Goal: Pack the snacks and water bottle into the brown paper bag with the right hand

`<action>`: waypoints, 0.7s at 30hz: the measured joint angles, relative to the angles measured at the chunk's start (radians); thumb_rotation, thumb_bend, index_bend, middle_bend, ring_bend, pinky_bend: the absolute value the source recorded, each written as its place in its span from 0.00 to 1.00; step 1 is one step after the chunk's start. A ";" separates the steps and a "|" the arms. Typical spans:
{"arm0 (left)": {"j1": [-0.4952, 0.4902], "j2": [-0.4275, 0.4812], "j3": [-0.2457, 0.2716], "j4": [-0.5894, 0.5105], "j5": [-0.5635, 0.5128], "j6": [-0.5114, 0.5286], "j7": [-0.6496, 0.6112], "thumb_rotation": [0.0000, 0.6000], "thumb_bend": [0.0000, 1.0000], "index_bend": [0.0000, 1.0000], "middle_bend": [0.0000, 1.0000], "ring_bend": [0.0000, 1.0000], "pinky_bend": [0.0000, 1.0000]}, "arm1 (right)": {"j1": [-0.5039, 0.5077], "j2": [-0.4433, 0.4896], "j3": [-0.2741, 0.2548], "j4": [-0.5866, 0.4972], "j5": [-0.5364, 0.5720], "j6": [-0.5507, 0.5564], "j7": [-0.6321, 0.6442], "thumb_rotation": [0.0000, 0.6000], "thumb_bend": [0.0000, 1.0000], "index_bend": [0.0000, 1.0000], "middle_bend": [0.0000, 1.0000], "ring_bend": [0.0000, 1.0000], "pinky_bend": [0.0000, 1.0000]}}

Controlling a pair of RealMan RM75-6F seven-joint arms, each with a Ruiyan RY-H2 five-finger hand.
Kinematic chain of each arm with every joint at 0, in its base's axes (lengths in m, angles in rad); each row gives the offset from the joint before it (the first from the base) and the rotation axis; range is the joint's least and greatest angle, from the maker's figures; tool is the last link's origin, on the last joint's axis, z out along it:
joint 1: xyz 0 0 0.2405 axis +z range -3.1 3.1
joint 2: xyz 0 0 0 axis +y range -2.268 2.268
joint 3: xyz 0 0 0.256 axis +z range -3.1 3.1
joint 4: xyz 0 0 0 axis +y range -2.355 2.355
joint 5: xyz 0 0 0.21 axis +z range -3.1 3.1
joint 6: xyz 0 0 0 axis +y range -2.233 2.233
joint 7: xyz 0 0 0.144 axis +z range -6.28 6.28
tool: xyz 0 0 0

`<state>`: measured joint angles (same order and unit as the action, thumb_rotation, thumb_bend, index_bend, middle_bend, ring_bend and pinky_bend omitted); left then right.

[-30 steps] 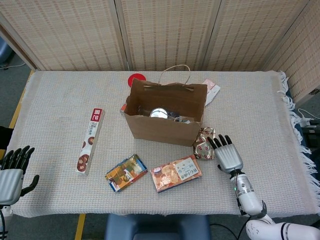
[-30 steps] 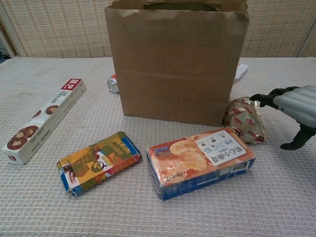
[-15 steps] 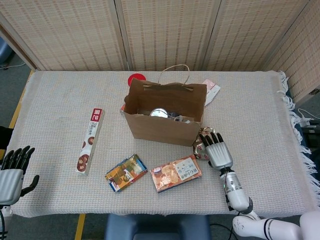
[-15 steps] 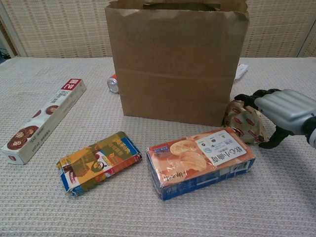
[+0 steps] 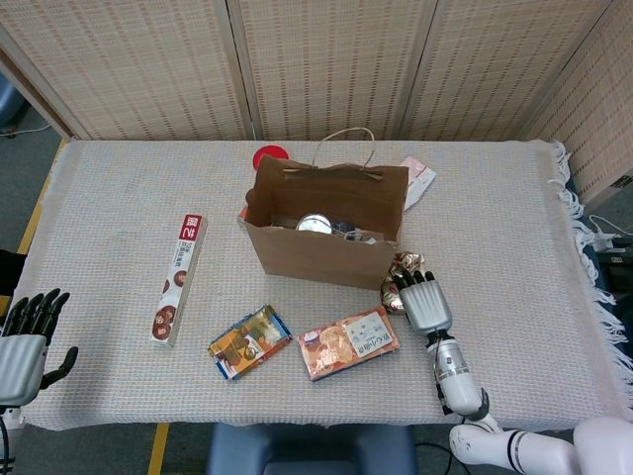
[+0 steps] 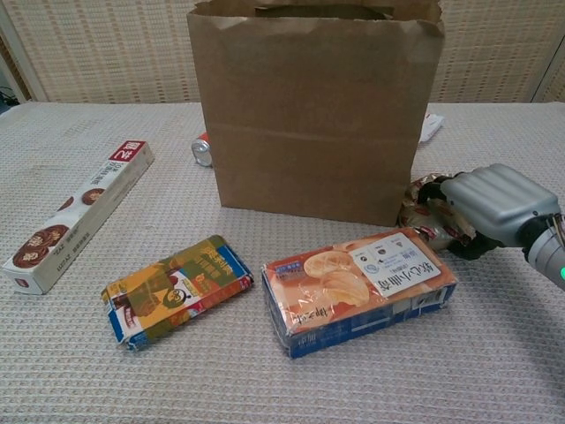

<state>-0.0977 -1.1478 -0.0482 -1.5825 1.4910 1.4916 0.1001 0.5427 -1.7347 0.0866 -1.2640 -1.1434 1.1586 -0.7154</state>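
The brown paper bag (image 5: 326, 223) (image 6: 313, 110) stands open mid-table, with a silver-topped item (image 5: 315, 224) inside. A crinkled red-and-gold foil snack (image 5: 399, 267) (image 6: 422, 216) lies at the bag's right foot. My right hand (image 5: 423, 300) (image 6: 490, 203) lies over it, fingers curled over the top and the thumb low at its right side; it is closing on the snack. The snack still rests on the cloth. An orange biscuit pack (image 5: 348, 342) (image 6: 357, 287), a colourful pack (image 5: 249, 341) (image 6: 177, 287) and a long chocolate box (image 5: 179, 277) (image 6: 79, 216) lie in front. My left hand (image 5: 25, 336) hangs empty at the left edge.
A red lid (image 5: 269, 155) and a white-pink packet (image 5: 418, 180) lie behind the bag. A small can (image 6: 202, 150) sits by its left rear corner. Woven screens close off the back. The fringed cloth edge (image 5: 584, 247) runs down the right.
My right hand has slid left and forward from beside the foil snack onto it, and its fingers now cover most of the snack. Left hand and other items are unmoved.
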 measured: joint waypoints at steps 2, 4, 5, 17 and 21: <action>0.000 0.000 0.000 0.001 0.001 0.000 -0.001 1.00 0.37 0.00 0.00 0.00 0.00 | -0.003 0.003 -0.004 -0.002 -0.016 0.005 0.014 1.00 0.49 0.54 0.44 0.45 0.54; 0.000 0.000 0.001 0.002 0.002 0.001 -0.003 1.00 0.37 0.00 0.00 0.00 0.00 | -0.007 0.017 -0.008 -0.015 -0.030 0.011 0.022 1.00 0.51 0.56 0.46 0.46 0.56; 0.000 0.000 0.001 0.002 0.002 0.001 -0.003 1.00 0.37 0.00 0.00 0.00 0.00 | -0.009 0.026 -0.009 -0.024 -0.036 0.014 0.025 1.00 0.51 0.57 0.46 0.47 0.56; 0.001 -0.001 0.000 -0.001 0.000 0.002 0.005 1.00 0.37 0.00 0.00 0.00 0.00 | -0.068 0.272 -0.004 -0.312 -0.134 0.116 0.148 1.00 0.52 0.60 0.48 0.48 0.58; 0.002 -0.003 0.000 -0.004 -0.002 0.004 0.012 1.00 0.37 0.00 0.00 0.00 0.00 | -0.091 0.384 0.023 -0.445 -0.190 0.185 0.194 1.00 0.52 0.60 0.48 0.48 0.58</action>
<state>-0.0962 -1.1504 -0.0487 -1.5861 1.4889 1.4951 0.1121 0.4521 -1.3509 0.1092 -1.7090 -1.3330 1.3434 -0.5212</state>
